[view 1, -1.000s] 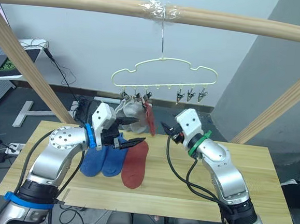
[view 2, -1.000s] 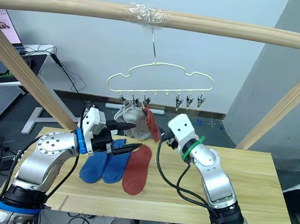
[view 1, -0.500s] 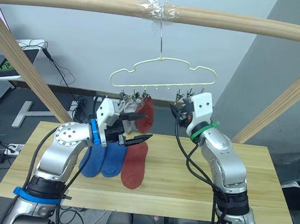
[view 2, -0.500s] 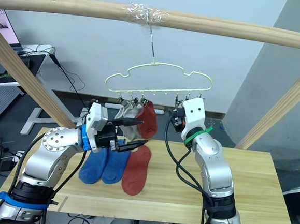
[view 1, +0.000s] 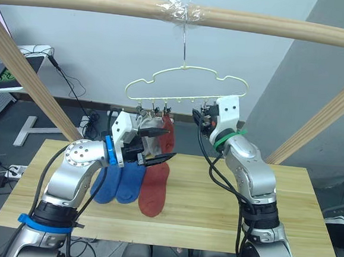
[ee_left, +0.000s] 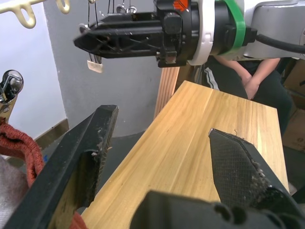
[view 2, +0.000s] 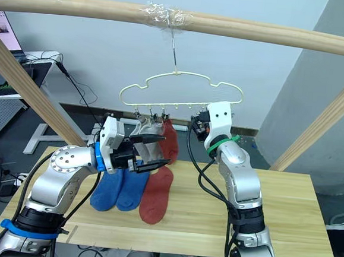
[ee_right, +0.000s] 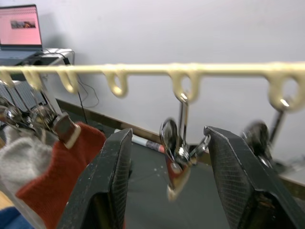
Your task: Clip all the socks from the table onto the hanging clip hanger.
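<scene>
The pale-yellow clip hanger (view 1: 184,66) hangs by its hook from the top pole. Two grey socks (view 1: 143,125) and one rust-red sock (view 1: 168,134) are clipped at its left end. On the table (view 1: 213,209) lie two blue socks (view 1: 117,184) and a second rust-red sock (view 1: 154,189). My left gripper (view 1: 166,145) is open, level with the hung socks' lower ends and above the table. My right gripper (ee_right: 169,133) is open up at the hanger's bar (ee_right: 190,69), its fingers on either side of a free metal clip (ee_right: 176,152).
Round wooden frame poles cross overhead (view 1: 169,10) and slant down at the left (view 1: 27,75) and right (view 1: 327,123). More empty clips (view 1: 207,109) hang on the right half of the hanger. A laptop (view 1: 4,67) sits on a side table at far left. A seated person (ee_left: 248,71) is to the right of the table.
My right gripper rose slightly from beside the hung red sock up to the hanger's bar, then shifted slightly left to a free clip. The left gripper stayed open and lifted slightly.
</scene>
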